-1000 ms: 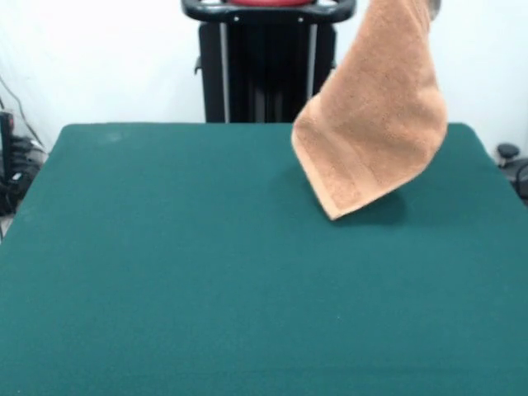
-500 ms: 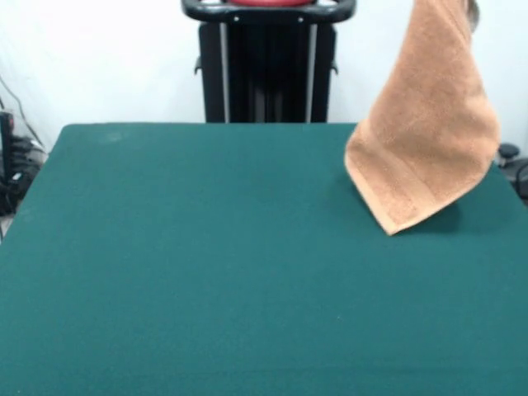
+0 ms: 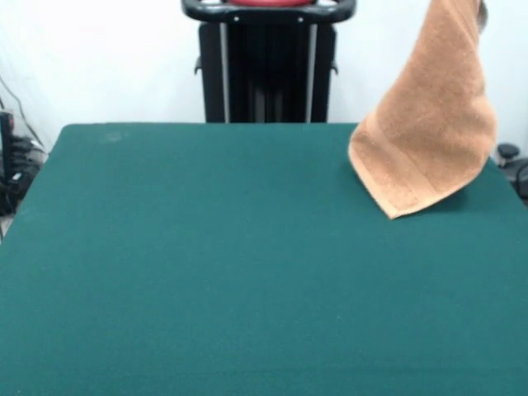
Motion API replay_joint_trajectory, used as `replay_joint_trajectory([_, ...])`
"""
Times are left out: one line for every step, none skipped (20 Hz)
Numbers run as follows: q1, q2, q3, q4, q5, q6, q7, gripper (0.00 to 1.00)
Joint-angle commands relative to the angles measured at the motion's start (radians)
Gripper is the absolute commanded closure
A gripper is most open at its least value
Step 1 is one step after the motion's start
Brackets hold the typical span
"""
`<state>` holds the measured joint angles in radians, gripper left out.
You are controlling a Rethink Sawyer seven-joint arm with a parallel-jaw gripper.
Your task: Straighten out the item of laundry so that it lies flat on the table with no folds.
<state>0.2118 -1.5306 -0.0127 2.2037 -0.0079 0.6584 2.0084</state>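
Note:
The item of laundry point(image 3: 433, 132), an orange-tan terry towel, hangs in the air over the right far part of the green table point(image 3: 206, 247). It dangles from its top corner at the picture's upper edge, narrowing upward. A woven border band runs along its lower edge, and its lowest corner points down close to the table surface. Only a grey sliver of my gripper point(image 3: 480, 10) shows beside the towel's top, shut on that corner. The rest of the arm is out of view.
A black pedestal frame point(image 3: 268, 62) stands behind the table's far edge. Cables and dark gear point(image 3: 12, 165) lie off the left side, and a dark object point(image 3: 511, 161) sits off the right edge near the towel.
The hanging towel swung from the table's middle right toward the right edge, staying at about the same height.

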Motion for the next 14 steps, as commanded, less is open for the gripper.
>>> replay_joint_trajectory([0.054, 0.053, -0.054, 0.185, 0.045, -0.033, 0.334, 1.0])
replay_joint_trajectory([0.062, 0.056, -0.055, 0.188, 0.049, -0.038, 0.341, 1.0])
replay_joint_trajectory([0.065, 0.057, -0.057, 0.187, 0.05, -0.04, 0.344, 1.0])
replay_joint_trajectory([0.072, 0.06, -0.057, 0.188, 0.049, -0.046, 0.353, 1.0])
replay_joint_trajectory([0.074, 0.062, -0.057, 0.185, 0.048, -0.046, 0.358, 1.0])
replay_joint_trajectory([0.081, 0.065, -0.057, 0.185, 0.047, -0.049, 0.369, 1.0])
replay_joint_trajectory([0.083, 0.071, -0.057, 0.185, 0.046, -0.057, 0.376, 1.0])
replay_joint_trajectory([0.091, 0.074, -0.057, 0.186, 0.044, -0.062, 0.388, 1.0])
replay_joint_trajectory([0.094, 0.079, -0.059, 0.186, 0.043, -0.069, 0.395, 1.0])
replay_joint_trajectory([0.103, 0.083, -0.06, 0.186, 0.042, -0.074, 0.406, 1.0])
replay_joint_trajectory([0.106, 0.084, -0.063, 0.19, 0.042, -0.081, 0.409, 1.0])
replay_joint_trajectory([0.113, 0.086, -0.064, 0.191, 0.042, -0.084, 0.418, 1.0])
replay_joint_trajectory([0.116, 0.086, -0.066, 0.19, 0.041, -0.084, 0.423, 1.0])
replay_joint_trajectory([0.122, 0.087, -0.066, 0.192, 0.043, -0.087, 0.429, 1.0])
